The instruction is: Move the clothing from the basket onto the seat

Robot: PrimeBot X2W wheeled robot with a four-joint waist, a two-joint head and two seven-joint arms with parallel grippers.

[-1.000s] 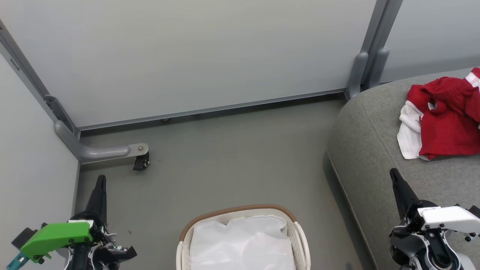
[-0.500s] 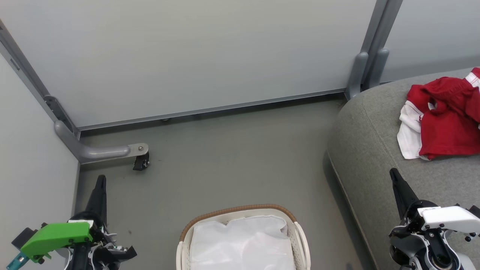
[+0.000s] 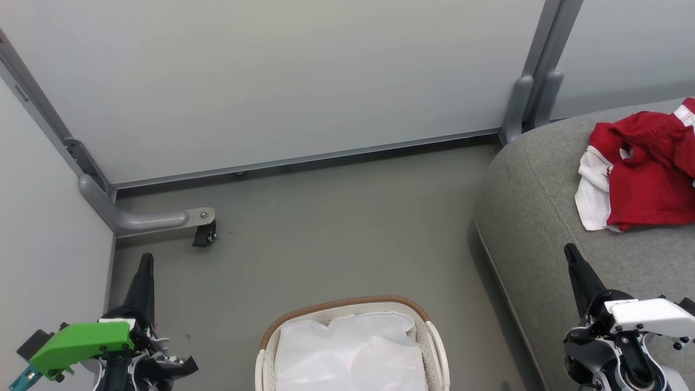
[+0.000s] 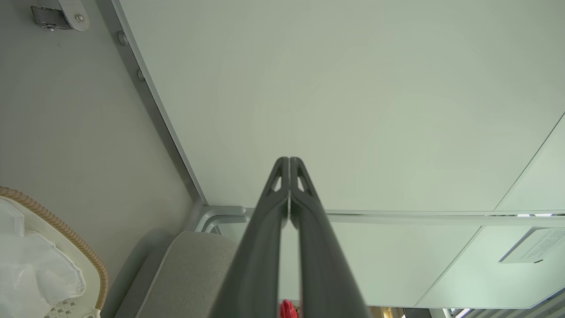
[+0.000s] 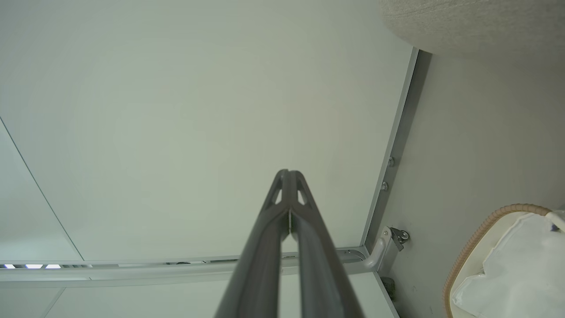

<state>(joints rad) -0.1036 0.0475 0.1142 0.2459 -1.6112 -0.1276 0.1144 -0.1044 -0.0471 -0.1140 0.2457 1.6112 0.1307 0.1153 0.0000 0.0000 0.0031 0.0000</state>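
The red clothing (image 3: 646, 171) with white trim lies crumpled on the grey seat (image 3: 535, 206) at the right. A sliver of the clothing (image 4: 288, 309) shows between my left fingers beyond the seat (image 4: 190, 274). The off-white basket (image 3: 434, 339) with its brown woven rim stands on the floor at the bottom centre, holding just its white liner (image 3: 350, 353). My left gripper (image 3: 145, 259) is shut and empty at the lower left, left of the basket. My right gripper (image 3: 570, 251) is shut and empty over the seat's front edge, below the clothing. Both wrist views show the basket (image 4: 66, 229) (image 5: 479, 238) and shut fingertips (image 4: 289, 161) (image 5: 288, 173).
Pale partition panels (image 3: 304, 76) wall in the back and left. A grey support foot with a black caster (image 3: 203, 234) juts onto the floor at the left. Another grey post (image 3: 529, 103) stands by the seat's back corner. Grey floor (image 3: 336, 239) lies between the basket and the wall.
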